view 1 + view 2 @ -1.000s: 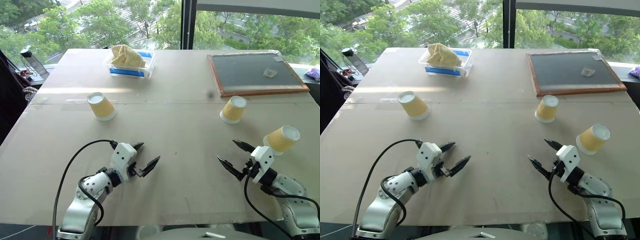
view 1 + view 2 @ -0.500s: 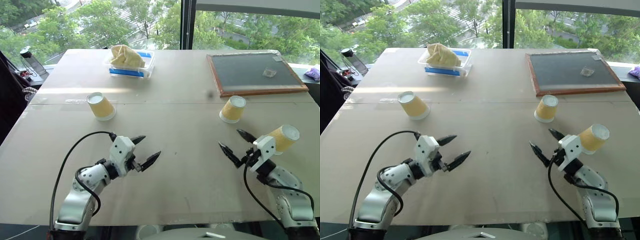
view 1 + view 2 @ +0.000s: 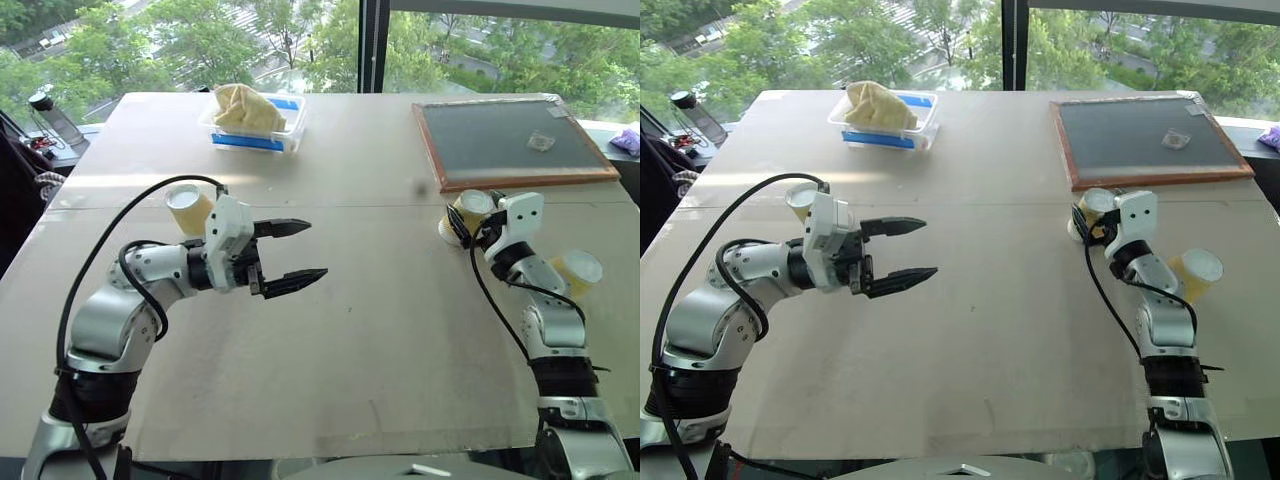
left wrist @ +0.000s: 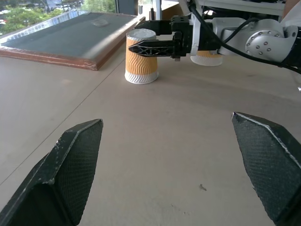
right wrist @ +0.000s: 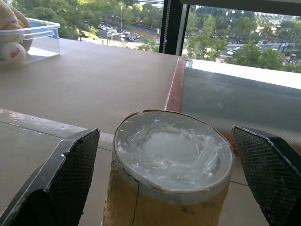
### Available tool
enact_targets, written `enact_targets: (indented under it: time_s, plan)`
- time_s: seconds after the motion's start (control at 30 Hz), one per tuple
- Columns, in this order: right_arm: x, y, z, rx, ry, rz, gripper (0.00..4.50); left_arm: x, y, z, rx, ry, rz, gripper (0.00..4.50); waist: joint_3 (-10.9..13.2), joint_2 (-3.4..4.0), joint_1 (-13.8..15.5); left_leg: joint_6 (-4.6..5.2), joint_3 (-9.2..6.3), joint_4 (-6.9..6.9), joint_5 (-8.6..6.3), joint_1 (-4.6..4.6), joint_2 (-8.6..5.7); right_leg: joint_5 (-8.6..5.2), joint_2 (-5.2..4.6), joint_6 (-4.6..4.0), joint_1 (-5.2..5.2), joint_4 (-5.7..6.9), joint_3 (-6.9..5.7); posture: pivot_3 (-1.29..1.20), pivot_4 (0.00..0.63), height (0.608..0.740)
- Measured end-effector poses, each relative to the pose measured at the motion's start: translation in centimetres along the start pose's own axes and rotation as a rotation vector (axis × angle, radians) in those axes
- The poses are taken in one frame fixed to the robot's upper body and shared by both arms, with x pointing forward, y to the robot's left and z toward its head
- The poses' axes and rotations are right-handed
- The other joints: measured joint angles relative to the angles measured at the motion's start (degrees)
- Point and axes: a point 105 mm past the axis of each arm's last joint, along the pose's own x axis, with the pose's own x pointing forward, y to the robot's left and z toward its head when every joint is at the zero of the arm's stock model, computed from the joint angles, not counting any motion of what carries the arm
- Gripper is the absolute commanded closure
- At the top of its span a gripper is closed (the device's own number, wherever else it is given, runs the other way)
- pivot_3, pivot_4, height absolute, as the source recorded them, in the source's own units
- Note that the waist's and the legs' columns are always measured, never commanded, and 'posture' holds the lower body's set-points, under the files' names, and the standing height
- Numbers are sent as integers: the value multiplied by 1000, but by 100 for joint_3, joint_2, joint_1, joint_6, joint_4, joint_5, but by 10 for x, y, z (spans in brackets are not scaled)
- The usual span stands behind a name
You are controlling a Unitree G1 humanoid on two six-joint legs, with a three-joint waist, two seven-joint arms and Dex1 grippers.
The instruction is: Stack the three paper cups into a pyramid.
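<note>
Three upside-down yellow paper cups stand on the table. The left cup [image 3: 186, 207] is partly hidden behind my left hand. The middle-right cup [image 3: 470, 206] stands in front of the board. A third cup [image 3: 580, 272] sits further right, beside my right forearm. My right gripper [image 5: 164, 130] is open, with one finger [image 5: 56, 183] on each side of the middle-right cup [image 5: 171, 160], not touching it. In the left wrist view those fingers [image 4: 157, 47] straddle the cup [image 4: 141, 63]. My left gripper [image 3: 312, 250] is open and empty, raised above the table and pointing right.
A clear tub [image 3: 268, 142] with a blue label and a yellowish bundle sits at the back centre-left. A wood-framed dark board [image 3: 510, 145] lies at the back right, just behind the middle-right cup. A bottle [image 3: 48, 112] stands off the table's left edge.
Both arms rose from near the front edge. My right gripper moved forward and now straddles the middle-right cup. My left gripper lifted and turned to point right. Both stayed open.
</note>
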Motion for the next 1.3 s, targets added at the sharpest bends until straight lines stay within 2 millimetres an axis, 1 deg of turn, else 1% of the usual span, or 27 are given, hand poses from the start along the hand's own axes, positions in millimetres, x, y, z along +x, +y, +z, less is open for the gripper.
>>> enact_targets:
  time_s: [0.17,0.27,0.37,0.4,0.53,0.6,0.63,0.7,0.8,0.9,0.93,0.97,1.03,1.13,1.17,1.23,1.27,1.3]
  plan:
    - [0,-1,-3,37,0,-13,42,1,-1,1,-3,3,-12,0,1,2,11,1,-1,3,0,-2,-1,1,-2,1,1,1,0,0,150,740]
    - [0,-3,-2,43,-3,-19,813,1,0,2,2,-3,-12,0,1,2,12,1,-1,4,0,-1,-1,1,-1,1,1,4,0,0,150,740]
    - [0,-3,-2,44,-2,-18,2253,3,1,5,10,-13,-12,0,1,2,9,1,-1,5,0,0,-1,1,0,1,1,7,-1,0,150,740]
    - [0,-3,-3,44,-2,-17,2469,3,1,5,12,-14,-9,0,1,2,8,1,-1,4,0,1,-2,1,0,1,1,7,-1,0,150,740]
    - [0,-1,-3,43,-2,-6,2479,3,3,5,14,-20,9,0,1,2,7,1,-1,5,0,1,-1,1,-1,1,1,7,0,0,150,740]
    - [1,5,-2,40,0,31,2479,-3,5,4,10,-23,44,0,1,2,-15,1,-3,4,0,2,1,1,-1,1,1,7,3,0,150,740]
    - [3,13,-1,44,6,66,2479,-6,7,3,9,-24,68,0,1,2,-31,1,-5,4,0,2,1,1,0,1,0,8,3,0,150,740]
    - [6,36,2,61,15,168,2479,-18,11,1,3,-19,128,0,1,3,-93,1,-11,3,0,3,4,1,1,0,0,12,1,0,150,740]
    - [14,85,9,106,29,346,2479,-38,13,-6,-17,-1,211,0,2,4,-155,2,-17,3,-1,11,8,1,1,0,-2,18,6,0,150,740]
    - [23,133,17,132,26,489,2479,-56,15,-13,-43,9,298,0,3,4,-138,1,-24,5,-1,11,9,1,0,0,-4,24,4,0,150,740]
    - [25,144,21,137,18,519,2479,-60,15,-15,-48,12,320,0,4,5,-132,1,-24,5,0,11,9,1,-2,-1,-4,26,4,0,150,740]
    - [28,160,25,141,16,562,2479,-67,14,-17,-53,21,348,0,3,4,-122,1,-26,5,0,10,9,1,-4,-1,-4,27,3,0,150,740]
    - [32,180,26,137,29,610,2479,-74,10,-25,-77,41,374,0,2,3,-87,0,-27,6,0,7,5,1,-14,0,-3,25,-2,0,150,740]
    - [37,190,16,130,66,625,2479,-79,3,-32,-99,53,399,0,0,-2,-71,-8,-25,8,4,3,2,2,-20,1,-3,17,-1,0,150,740]
    - [39,191,17,123,63,628,2479,-79,2,-32,-98,54,402,0,0,-2,-76,-22,-25,8,12,4,1,2,-22,1,-3,16,-1,0,150,740]
    - [42,192,17,103,65,633,1463,-80,-1,-27,-81,48,404,0,-1,-5,-81,-25,-28,6,14,4,0,2,-20,1,-2,18,-7,0,150,740]
    - [42,191,17,99,63,635,1047,-79,-2,-25,-75,48,402,0,-1,-4,-84,-26,-28,5,14,5,0,1,-19,0,-2,19,-9,0,150,740]
    - [41,189,17,92,62,642,474,-78,-5,-25,-80,42,392,0,0,-3,-92,-25,-29,4,14,5,-1,1,-17,0,-3,21,-9,0,150,740]
